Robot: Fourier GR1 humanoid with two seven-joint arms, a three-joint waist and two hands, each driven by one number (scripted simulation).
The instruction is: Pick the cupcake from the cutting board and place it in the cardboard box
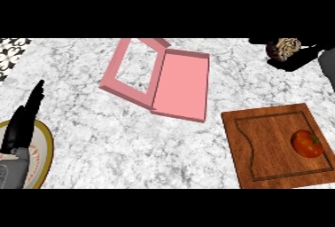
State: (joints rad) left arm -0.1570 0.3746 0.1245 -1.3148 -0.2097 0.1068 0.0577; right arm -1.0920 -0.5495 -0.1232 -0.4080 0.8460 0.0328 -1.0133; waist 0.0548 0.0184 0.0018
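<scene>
The cupcake (284,48), brown with a ridged frosting top, is at 1 o'clock, held in the curled fingers of the black right hand (296,56). At 12 o'clock lies the flat pink box (183,84), open. The wooden cutting board (262,146) at 4 o'clock carries a smooth red tomato (306,143). At 8 o'clock the left hand (23,119) rests with straight fingers over a gold-rimmed plate (44,150) on the marble counter (131,146).

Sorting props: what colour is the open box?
Pink, seen in the head view: box.
</scene>
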